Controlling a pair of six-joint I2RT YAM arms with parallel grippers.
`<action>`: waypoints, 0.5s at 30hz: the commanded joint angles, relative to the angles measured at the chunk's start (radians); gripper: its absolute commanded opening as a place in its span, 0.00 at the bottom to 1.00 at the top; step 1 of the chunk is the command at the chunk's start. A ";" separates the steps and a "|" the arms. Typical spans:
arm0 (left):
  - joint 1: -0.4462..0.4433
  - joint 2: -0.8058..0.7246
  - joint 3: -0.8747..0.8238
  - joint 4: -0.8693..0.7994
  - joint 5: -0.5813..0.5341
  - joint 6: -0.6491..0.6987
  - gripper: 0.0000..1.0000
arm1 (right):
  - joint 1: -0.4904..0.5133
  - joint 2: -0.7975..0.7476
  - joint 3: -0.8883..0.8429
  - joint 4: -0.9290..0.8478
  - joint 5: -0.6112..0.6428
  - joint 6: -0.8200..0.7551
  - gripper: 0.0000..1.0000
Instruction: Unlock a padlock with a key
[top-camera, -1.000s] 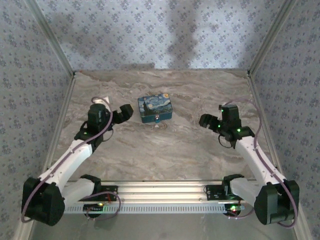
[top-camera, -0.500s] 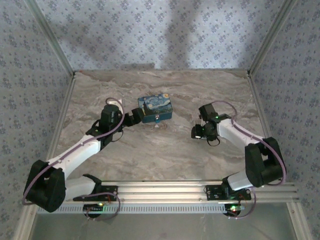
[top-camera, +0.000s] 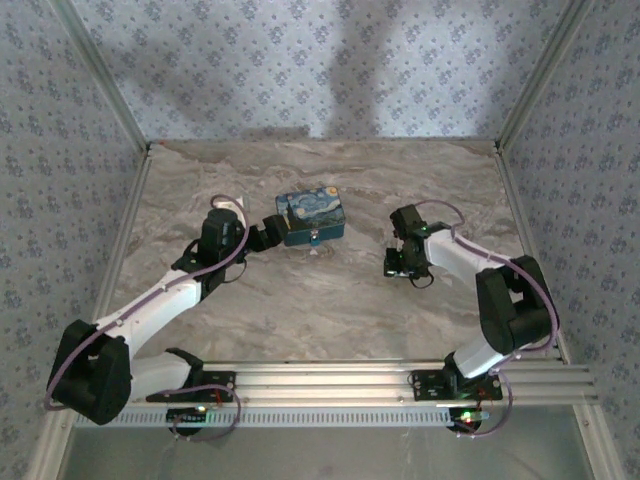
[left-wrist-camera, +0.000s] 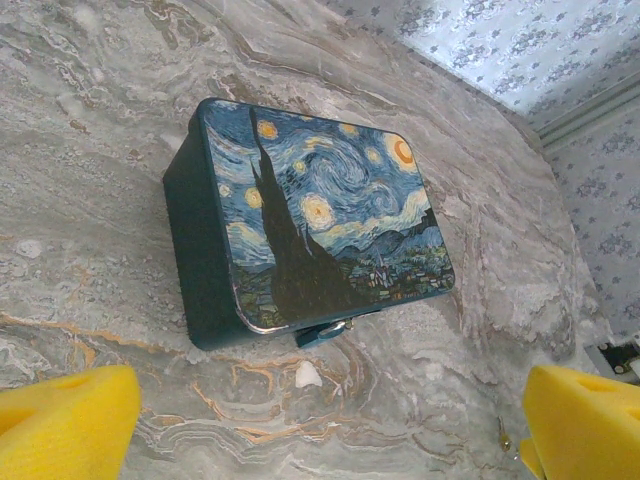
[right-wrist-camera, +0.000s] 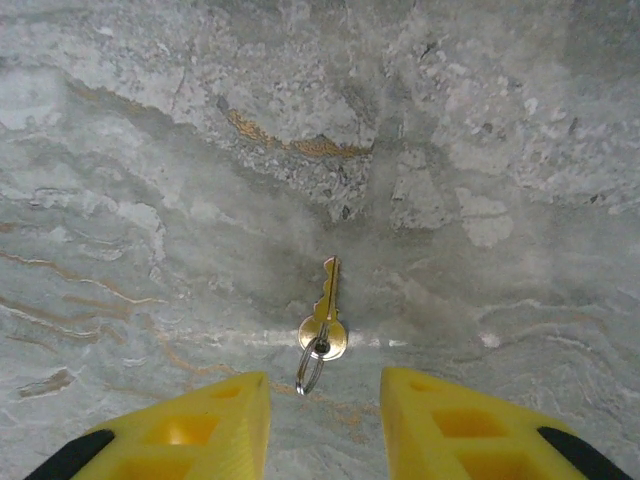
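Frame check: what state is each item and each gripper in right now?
tin box: lid closed, resting on the table.
padlock: at the tin's front edge; too small to tell whether it is locked.
key: lying flat on the table with its ring, not gripped.
left gripper: open, facing the tin.
right gripper: closing, over the key.

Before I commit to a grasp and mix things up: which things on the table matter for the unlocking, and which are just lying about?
For the job: key on its ring; small blue-grey padlock at the front edge of the starry-night tin; the tin itself.
Lying about: white chip in front of the tin.
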 joint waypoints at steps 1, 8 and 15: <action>-0.003 -0.027 0.012 0.015 -0.017 -0.008 0.98 | 0.006 0.023 0.026 -0.024 0.012 -0.004 0.35; -0.003 -0.028 0.013 0.011 -0.019 -0.007 0.98 | 0.010 0.053 0.023 -0.024 0.007 -0.004 0.29; -0.003 -0.026 0.015 0.008 -0.022 -0.006 0.98 | 0.013 0.068 0.008 -0.023 0.006 -0.002 0.24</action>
